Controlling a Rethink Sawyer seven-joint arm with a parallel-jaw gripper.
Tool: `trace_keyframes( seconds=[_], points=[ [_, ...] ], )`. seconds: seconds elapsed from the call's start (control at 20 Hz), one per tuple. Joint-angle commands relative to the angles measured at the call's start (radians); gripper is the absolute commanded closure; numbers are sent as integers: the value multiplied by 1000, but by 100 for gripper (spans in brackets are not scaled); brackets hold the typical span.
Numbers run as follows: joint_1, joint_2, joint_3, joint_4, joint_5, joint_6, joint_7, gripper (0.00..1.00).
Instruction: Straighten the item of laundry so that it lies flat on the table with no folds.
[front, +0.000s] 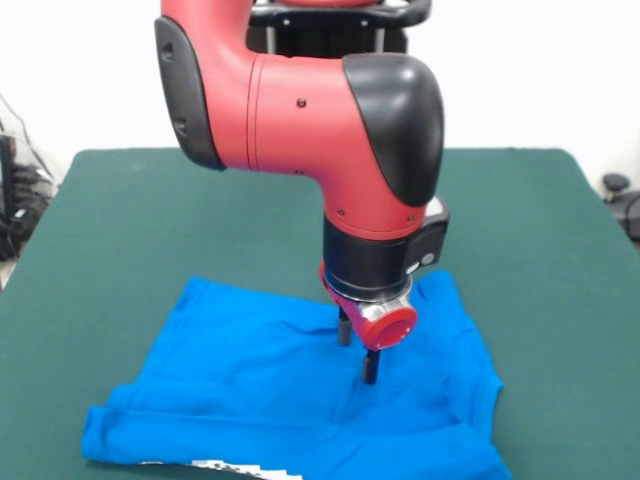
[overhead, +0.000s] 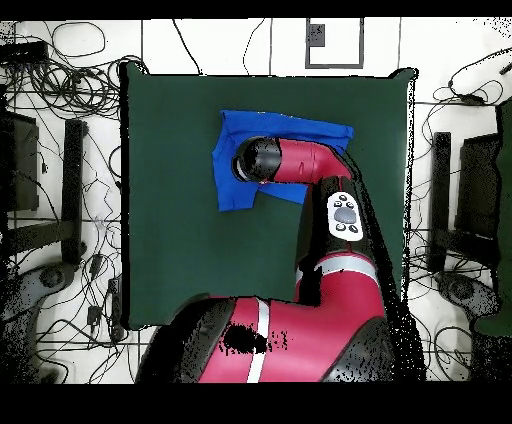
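The bright blue T-shirt (front: 260, 400) lies plain side up on the dark green table (front: 120, 230), near the front edge, with wrinkles and a folded hem. A strip of its white graphic (front: 230, 467) peeks out at the bottom. My gripper (front: 357, 352) points straight down over the shirt's right middle in the front view. Its two black fingers (front: 370, 368) stand apart, with their tips at the cloth. In the overhead view the shirt (overhead: 232, 175) lies at the table's (overhead: 170, 250) far side, and the arm's head (overhead: 258, 160) hides the gripper.
Loose cables (overhead: 70, 80) and dark equipment surround the table on the floor. A dark rectangular frame lies beyond the table's far edge. Bare green cloth stretches to both sides of the shirt and behind it.
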Motion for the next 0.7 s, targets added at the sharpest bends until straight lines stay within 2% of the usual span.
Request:
trace_keyframes(
  seconds=[0.05, 0.4, 0.7],
  points=[
    [33, 108, 109, 82, -50, -49, -120, 0],
    [24, 87, 120, 105, -37, 3, -137, 0],
    [15, 41, 133, 130, -17, 135, -183, 0]
  ],
)
